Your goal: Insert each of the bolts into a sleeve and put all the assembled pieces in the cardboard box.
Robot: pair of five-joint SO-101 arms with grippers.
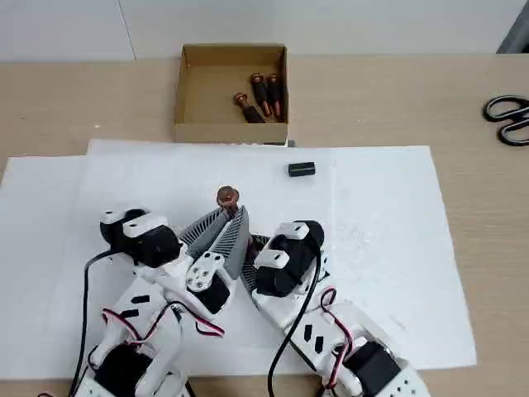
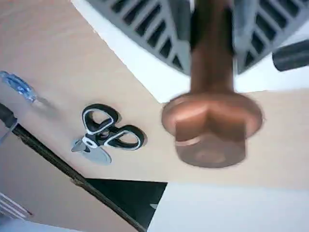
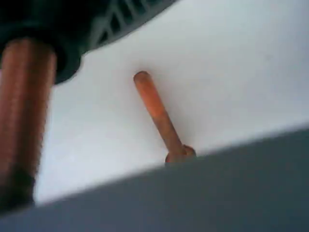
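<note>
The bolt sits nearest my lens, head toward me. It is pinched by its shank in the left gripper and held off the paper, I judge so that the free sleeve, at 2 o'clock from it, can be mated to it. The cardboard box at 12 o'clock holds three assembled pieces. A second bolt lies flat on the paper near the right arm, and I cannot tell whether that arm's pincer is spread or pressed together.
</note>
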